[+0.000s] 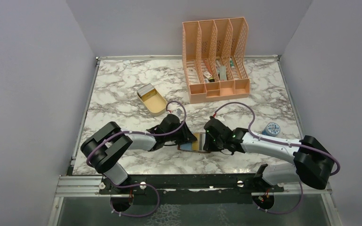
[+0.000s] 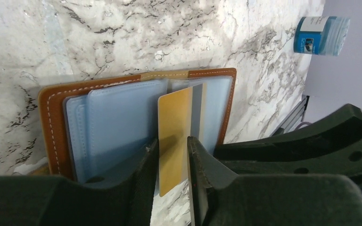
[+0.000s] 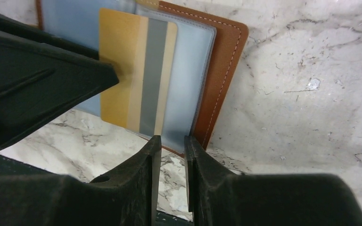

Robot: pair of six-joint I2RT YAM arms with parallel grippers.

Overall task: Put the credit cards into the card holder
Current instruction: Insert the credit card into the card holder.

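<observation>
Biggest worry here: the gold card (image 2: 174, 127) looks only partly tucked into a pocket of the card holder (image 2: 56, 117), and its near end sits about level with the holder's lower edge. The left fingers (image 2: 143, 188) stand a little apart with the card showing in the gap. It doesn't look pinched, so not much seems to be keeping it lined up. Push it off-square and I reckon it jams on the pocket lip or buckles. Nudge the holder and it could skate on the slick marble counter (image 1: 122, 84), or the card slips back out.

The right fingers (image 3: 153, 188) are nearly closed, tips right at the holder's lower edge in the bottom middle of that view. Can't tell if they're nipping it or just sitting beside it. If it's the latter, nothing pins the holder down.

Looks-wise, the holder lies open in the lower middle of the overhead shot, between the two arms. It's brown leather with pale stitching and shiny bluish pockets. The card is gold with a grey stripe.
</observation>
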